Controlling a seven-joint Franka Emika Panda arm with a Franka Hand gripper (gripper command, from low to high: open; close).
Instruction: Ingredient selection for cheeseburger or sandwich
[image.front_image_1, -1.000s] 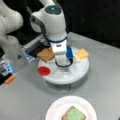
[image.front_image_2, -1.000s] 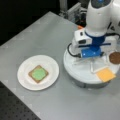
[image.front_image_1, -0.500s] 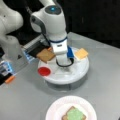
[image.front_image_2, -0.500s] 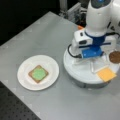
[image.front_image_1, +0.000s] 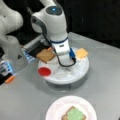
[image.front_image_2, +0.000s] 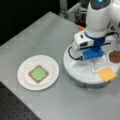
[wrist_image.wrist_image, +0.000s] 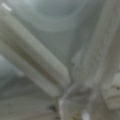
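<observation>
A white round tray (image.front_image_1: 76, 75) (image.front_image_2: 75, 71) carries the ingredients: a tan toast square (image.front_image_1: 45, 55), a red tomato disc (image.front_image_1: 44, 71), a yellow cheese square (image.front_image_1: 82, 53) (image.front_image_2: 107, 74) and a dark-brown patty (image.front_image_2: 115, 56). My gripper (image.front_image_2: 98, 68) (image.front_image_1: 65, 63) stands low over the tray's middle, fingers apart, with nothing seen between them. It is beside the cheese and touches no piece. The sandwich (image.front_image_2: 38, 74) (image.front_image_1: 73, 115), a toast slice topped with green lettuce, lies on the white plate (image.front_image_2: 23, 81) (image.front_image_1: 56, 107). The wrist view shows the tray's blurred, pale raised dividers meeting.
The arm's white base (image.front_image_1: 11, 47) rises at a front view's left, with an orange part (image.front_image_1: 10, 79) by it. A black perforated surface (image.front_image_2: 15, 107) borders the grey table (image.front_image_2: 50, 35) at a front view's bottom left.
</observation>
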